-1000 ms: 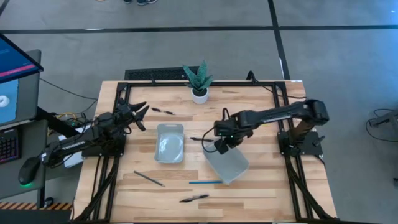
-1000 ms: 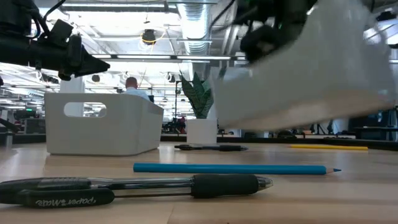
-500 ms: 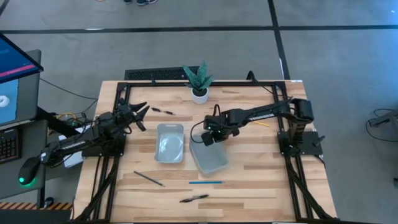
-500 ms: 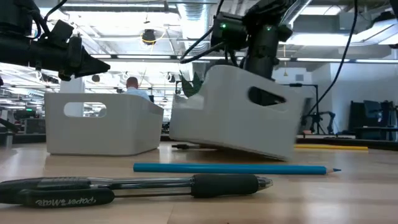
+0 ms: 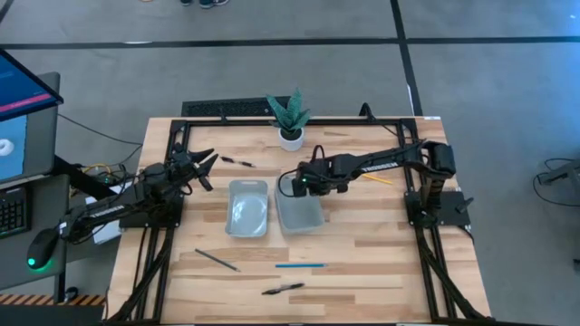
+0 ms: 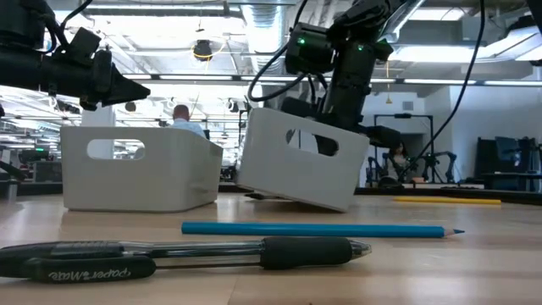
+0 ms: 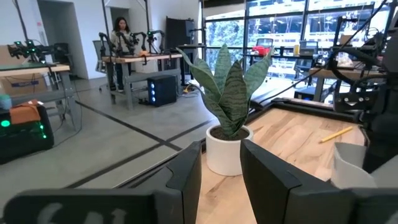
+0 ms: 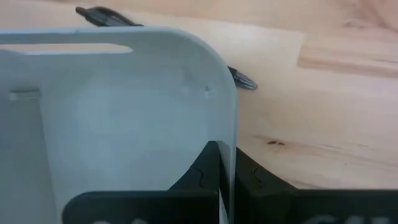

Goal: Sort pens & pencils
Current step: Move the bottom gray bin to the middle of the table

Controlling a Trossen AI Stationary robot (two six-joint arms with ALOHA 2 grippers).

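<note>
Your right gripper [image 5: 304,184] pinches the tilted grey tray's [image 5: 300,215] wall while the left gripper [image 5: 205,167] waits open, and nothing is sorted: pens [image 5: 283,289] and pencils [image 5: 300,265] lie scattered around both trays.

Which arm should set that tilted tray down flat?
Right. The right gripper is clamped on the tray rim, one end lifted in the low view. The left gripper hangs open by the table's left edge.
</note>
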